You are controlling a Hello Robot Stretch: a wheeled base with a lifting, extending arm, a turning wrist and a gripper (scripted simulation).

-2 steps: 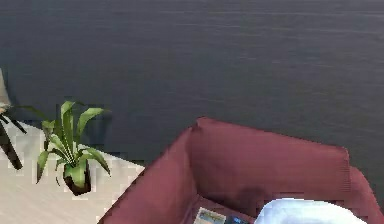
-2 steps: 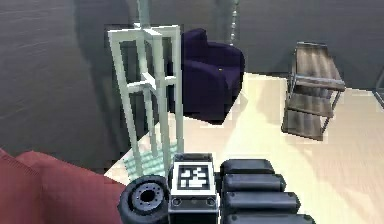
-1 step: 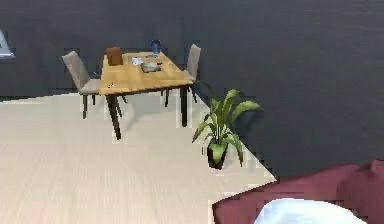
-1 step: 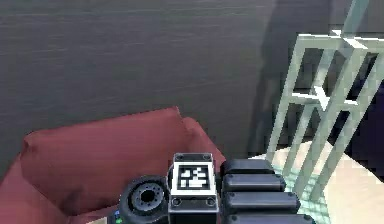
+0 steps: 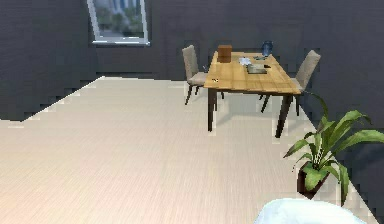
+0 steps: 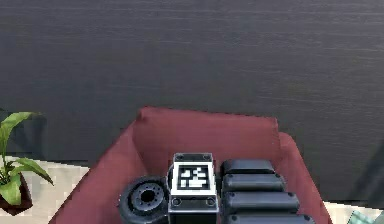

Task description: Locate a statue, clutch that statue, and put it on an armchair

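Observation:
A red armchair (image 6: 120, 165) stands against a dark wall in the arm side view, its back and both arms showing. In front of it sits the dark arm (image 6: 255, 190) with a white marker square (image 6: 193, 180). Left of the marker is the gripper's round dark body (image 6: 148, 197). I cannot make out its far end, so I cannot tell whether it holds anything. In the forward view a wooden table (image 5: 285, 82) bears a small dark blue upright thing (image 5: 267, 46) at its far end, too small to name.
The table has chairs on its left (image 5: 193, 68) and right (image 5: 308, 70), and carries a brown box (image 5: 225, 53) and flat pale items (image 5: 255, 67). A potted plant (image 5: 325, 152) stands at the forward view's right and shows again (image 6: 12, 165) left of the armchair. Pale floor lies open toward a window (image 5: 118, 20).

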